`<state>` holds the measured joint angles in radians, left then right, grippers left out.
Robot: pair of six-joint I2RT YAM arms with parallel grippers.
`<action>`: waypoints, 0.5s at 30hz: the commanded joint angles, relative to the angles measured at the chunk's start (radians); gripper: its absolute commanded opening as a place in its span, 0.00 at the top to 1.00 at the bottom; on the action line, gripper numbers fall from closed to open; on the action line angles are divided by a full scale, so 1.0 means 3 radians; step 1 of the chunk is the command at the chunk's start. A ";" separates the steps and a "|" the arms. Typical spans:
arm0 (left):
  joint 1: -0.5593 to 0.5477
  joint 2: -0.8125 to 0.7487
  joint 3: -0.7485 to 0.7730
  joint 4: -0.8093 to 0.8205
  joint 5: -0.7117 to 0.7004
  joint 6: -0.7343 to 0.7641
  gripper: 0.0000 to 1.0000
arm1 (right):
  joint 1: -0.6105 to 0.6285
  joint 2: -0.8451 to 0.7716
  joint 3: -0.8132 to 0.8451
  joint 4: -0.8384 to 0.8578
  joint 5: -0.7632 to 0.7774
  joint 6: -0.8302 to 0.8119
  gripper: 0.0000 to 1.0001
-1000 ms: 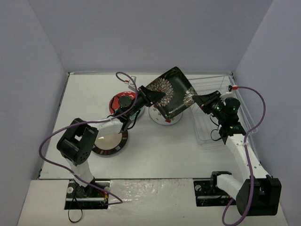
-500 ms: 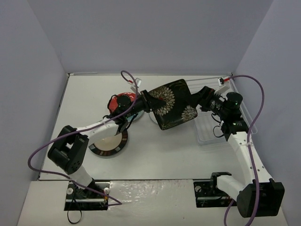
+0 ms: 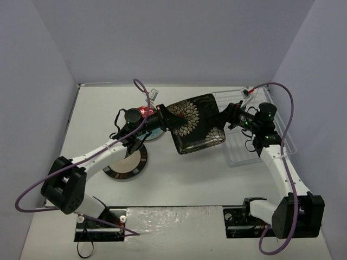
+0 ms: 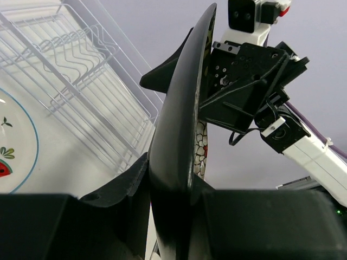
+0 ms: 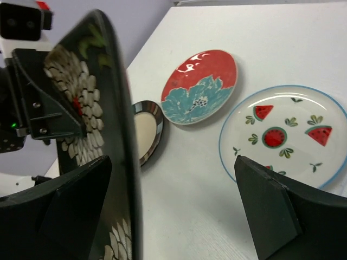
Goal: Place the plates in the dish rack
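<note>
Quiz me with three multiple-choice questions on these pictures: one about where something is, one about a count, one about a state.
1. Where is the dish rack?
A. at the right side of the table
B. at the left side
C. at the near edge

2. How many plates lie flat on the table?
A. one
B. three
C. five

3. The right gripper is:
A. shut on a cup
B. open
C. out of view

Answers:
1 A, it sits by the right wall.
2 B, the red-and-teal plate, watermelon plate and black-rimmed plate lie flat; the square black plate is held up by the left gripper.
3 B, its fingers stand wide apart.
</note>
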<state>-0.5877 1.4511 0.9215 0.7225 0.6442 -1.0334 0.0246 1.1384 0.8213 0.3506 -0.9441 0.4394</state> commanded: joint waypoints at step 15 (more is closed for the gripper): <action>0.0023 -0.0127 0.0454 0.0270 0.0164 0.0066 0.96 | 0.0359 0.0193 0.0270 0.0659 -0.0269 0.0163 1.00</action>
<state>-0.5617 1.4788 0.9266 0.6919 0.7133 -1.0054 0.1189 1.2334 0.8366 0.4844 -1.1033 0.5476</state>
